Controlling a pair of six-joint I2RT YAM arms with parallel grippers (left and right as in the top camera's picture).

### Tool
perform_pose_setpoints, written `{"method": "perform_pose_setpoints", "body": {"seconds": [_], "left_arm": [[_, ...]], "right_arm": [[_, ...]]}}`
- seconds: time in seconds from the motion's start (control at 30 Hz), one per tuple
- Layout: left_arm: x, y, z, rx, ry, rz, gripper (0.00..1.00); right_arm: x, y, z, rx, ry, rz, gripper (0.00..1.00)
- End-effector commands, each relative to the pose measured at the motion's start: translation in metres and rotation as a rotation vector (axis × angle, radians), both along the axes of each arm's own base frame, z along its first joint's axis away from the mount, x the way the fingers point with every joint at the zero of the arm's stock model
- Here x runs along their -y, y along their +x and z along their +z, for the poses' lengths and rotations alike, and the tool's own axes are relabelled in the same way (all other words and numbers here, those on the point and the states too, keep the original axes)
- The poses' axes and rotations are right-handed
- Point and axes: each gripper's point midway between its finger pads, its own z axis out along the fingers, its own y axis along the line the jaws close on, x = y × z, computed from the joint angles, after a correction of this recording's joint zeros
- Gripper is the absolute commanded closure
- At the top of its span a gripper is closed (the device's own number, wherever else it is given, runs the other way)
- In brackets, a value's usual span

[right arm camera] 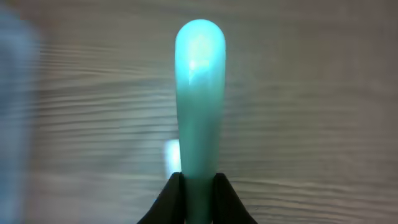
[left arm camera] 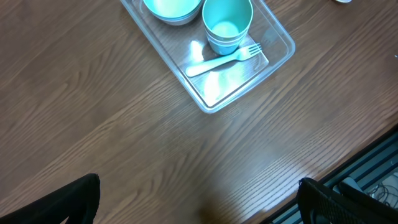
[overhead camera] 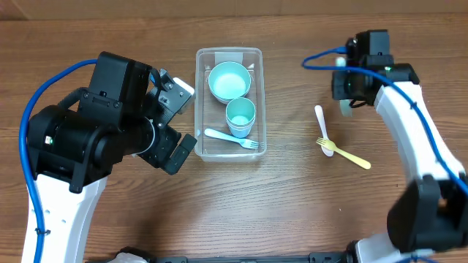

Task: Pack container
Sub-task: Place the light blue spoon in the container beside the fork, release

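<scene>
The clear container (overhead camera: pixel 257 146) stands at the table's middle. It holds a teal bowl (overhead camera: pixel 229 80), a teal cup (overhead camera: pixel 240 115) and a light blue fork (overhead camera: pixel 232 139). My left gripper (overhead camera: pixel 183 120) is open and empty just left of the container. In the left wrist view the container (left arm camera: pixel 283 59), the cup (left arm camera: pixel 227 25) and the fork (left arm camera: pixel 224 59) show ahead of the spread fingers (left arm camera: pixel 199 205). My right gripper (overhead camera: pixel 349 98) is at the far right, shut on a teal utensil (right arm camera: pixel 199 93), held above the table by its handle (right arm camera: pixel 199 186).
A white spoon (overhead camera: pixel 320 124) and a yellow fork (overhead camera: pixel 347 155) lie on the wooden table right of the container, below my right gripper. The table's front edge (left arm camera: pixel 348 165) shows in the left wrist view.
</scene>
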Motion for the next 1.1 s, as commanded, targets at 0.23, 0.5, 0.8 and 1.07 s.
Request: {"method": "perform_pose_setpoints", "body": {"seconds": [0.23, 0.5, 0.8, 1.07], "left_arm": [[0.000, 0.002, -0.001, 0.001, 0.006, -0.022, 0.00], [0.000, 0.002, -0.001, 0.001, 0.006, -0.022, 0.00], [0.000, 0.002, -0.001, 0.001, 0.006, -0.022, 0.00], [0.000, 0.002, -0.001, 0.001, 0.006, -0.022, 0.00]], "right_arm": [[-0.218, -0.123, 0.057, 0.080, 0.050, 1.080, 0.96], [-0.281, -0.127, 0.003, 0.033, 0.083, 1.284, 0.96], [-0.295, -0.110, -0.015, 0.059, 0.081, 1.285, 0.55], [-0.280, -0.120, 0.083, 0.227, 0.151, 1.118, 0.56]]}}
